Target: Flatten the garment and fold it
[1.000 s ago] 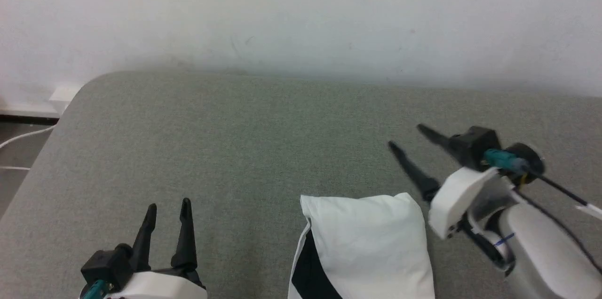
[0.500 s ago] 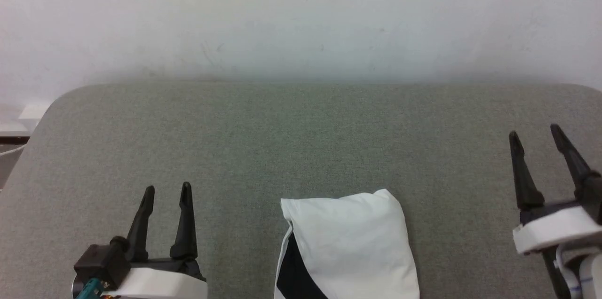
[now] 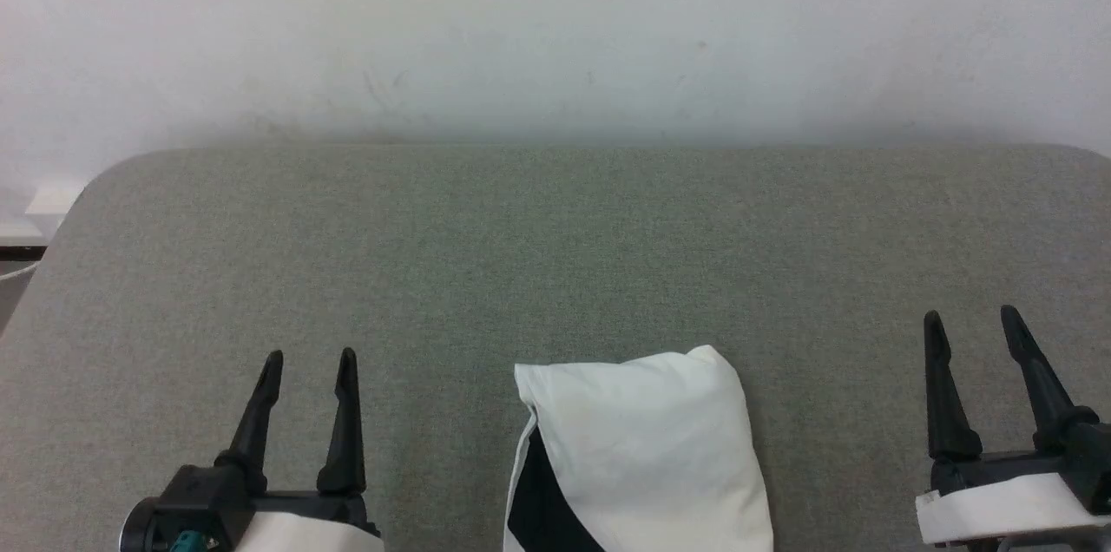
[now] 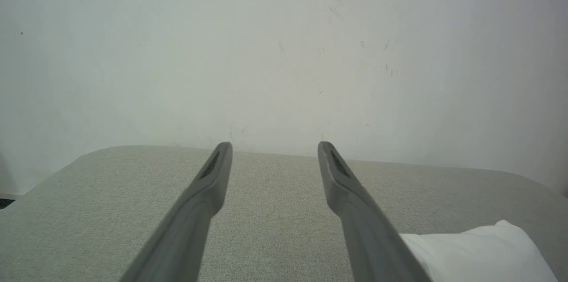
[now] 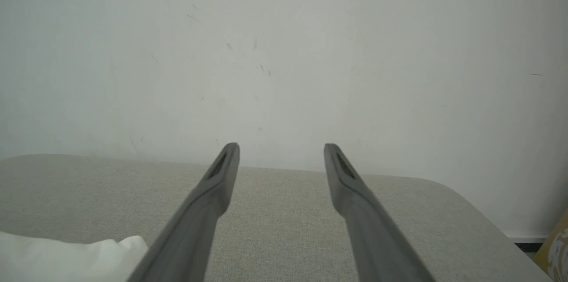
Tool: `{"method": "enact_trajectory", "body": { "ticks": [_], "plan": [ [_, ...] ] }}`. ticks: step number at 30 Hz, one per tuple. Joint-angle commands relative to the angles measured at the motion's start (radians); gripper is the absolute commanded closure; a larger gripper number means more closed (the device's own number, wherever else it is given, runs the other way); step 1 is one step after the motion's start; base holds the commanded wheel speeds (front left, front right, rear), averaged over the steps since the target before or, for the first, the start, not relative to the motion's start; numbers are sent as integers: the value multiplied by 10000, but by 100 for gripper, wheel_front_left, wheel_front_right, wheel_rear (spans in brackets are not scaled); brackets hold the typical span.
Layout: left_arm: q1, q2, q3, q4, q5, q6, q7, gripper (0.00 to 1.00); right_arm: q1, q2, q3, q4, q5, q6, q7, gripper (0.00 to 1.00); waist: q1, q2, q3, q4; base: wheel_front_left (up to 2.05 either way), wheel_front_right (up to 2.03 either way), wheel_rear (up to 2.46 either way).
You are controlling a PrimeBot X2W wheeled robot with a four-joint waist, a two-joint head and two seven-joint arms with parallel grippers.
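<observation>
Head view: folded garment (image 3: 638,456) at lower centre of the frame, lying on the grey fabric-covered desk (image 3: 555,257). The top face is white, with a black patch at its lower left edge, and its lower part is cut off by the bottom of the frame. Left gripper (image 3: 311,354) at lower left, fingers pointing up the frame, moderately spread, nothing between them, well apart from the garment. Right gripper (image 3: 970,312) at lower right, spread about the same, empty, also clear of the cloth. The garment sits between the two. White wall (image 3: 555,31) fills the upper part of the frame. A small pale box (image 3: 52,198) is low on the wall at the left edge. Left wrist view: left gripper (image 4: 275,144) rises from the bottom edge, its two fingers parted with bare desk (image 4: 88,211) showing between and beside them. A white corner of the garment (image 4: 479,251) shows at lower right, just past the right-hand finger. Scuffed wall (image 4: 266,51) above. Right wrist view: right gripper (image 5: 282,145) likewise parted and holding nothing, over bare desk (image 5: 284,220). A white edge of the garment (image 5: 66,260) shows at lower left, beside the left-hand finger. A yellowish thing (image 5: 554,251) at the lower right corner is cut off by the frame, and I cannot tell what it is.
</observation>
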Motion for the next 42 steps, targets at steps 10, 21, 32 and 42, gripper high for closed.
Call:
{"method": "enact_trajectory", "body": {
  "ticks": [10,21,32,42],
  "plan": [
    [-191,-20,-123,-32,-37,18,-47,0,3,-243,1028,-252,812,-9,1444,0,0,0,439,251,0,0,0],
    [-680,-20,-453,272,-240,39,-47,0,-617,-1285,2514,-96,4453,-9,7675,0,0,0,1395,914,0,0,0],
    [-1007,-20,-699,498,-252,77,-47,0,-1654,-389,2205,2411,3832,-9,8635,0,0,0,1736,1429,0,0,0],
    [-866,-20,-621,613,-262,93,-47,0,-2291,-1079,3256,2545,3328,-9,7513,100,0,0,1444,748,0,0,0]
  ]
}}
